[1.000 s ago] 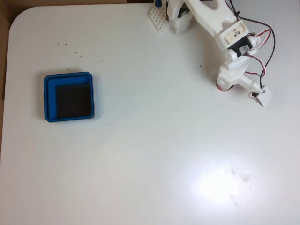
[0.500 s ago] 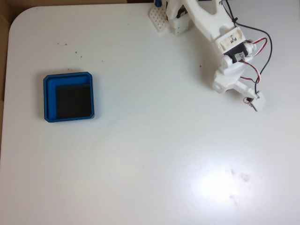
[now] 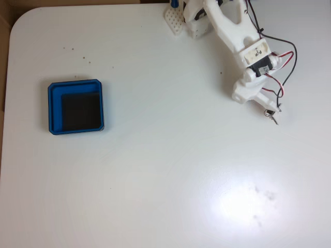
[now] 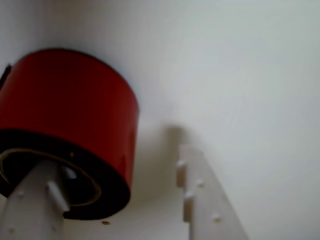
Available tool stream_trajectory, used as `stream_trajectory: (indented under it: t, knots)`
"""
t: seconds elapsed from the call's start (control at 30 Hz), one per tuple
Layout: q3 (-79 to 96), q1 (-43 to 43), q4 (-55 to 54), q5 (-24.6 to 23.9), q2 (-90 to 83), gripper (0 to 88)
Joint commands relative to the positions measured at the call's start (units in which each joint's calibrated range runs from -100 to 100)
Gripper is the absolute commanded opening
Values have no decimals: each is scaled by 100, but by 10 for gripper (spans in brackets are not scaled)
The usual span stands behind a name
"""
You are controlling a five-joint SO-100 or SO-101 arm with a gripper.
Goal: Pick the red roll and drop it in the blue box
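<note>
The red roll [image 4: 70, 95] lies on the white table at the left of the wrist view, its dark hole turned toward the camera. My gripper [image 4: 117, 165] is open and straddles the roll's right wall. The left finger [image 4: 35, 205] reaches into the hole, and the right finger [image 4: 200, 200] stands outside with a gap to the red side. In the fixed view my gripper [image 3: 252, 92] points down at the upper right, and the arm hides the roll beneath it. The blue box [image 3: 54, 88] with its black floor sits far off at the left.
The arm's base [image 3: 194, 18] stands at the table's top edge, with red and black wires [image 3: 282, 77] looping beside the wrist. The table's rounded corner [image 3: 18, 23] is at the upper left. Open white tabletop lies between arm and box.
The wrist has shifted a little left and turned. The white block that sticks out at its lower right is now hard to see against the white table.
</note>
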Motion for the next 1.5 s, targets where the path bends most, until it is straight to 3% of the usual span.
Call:
stream_trajectory:
  t: [0.0,0.13,0.33,0.9,1.13,1.47]
  knots:
    - [-384,22,-9,25,-23,177]
    - [-384,32,16,25,-31,161]
    - [-393,51,66,25,-73,3]
    - [-734,208,90,25,-1210,7]
    - [-734,1517,90,25,-2489,7]
    - [-725,4985,74,25,-2865,7]
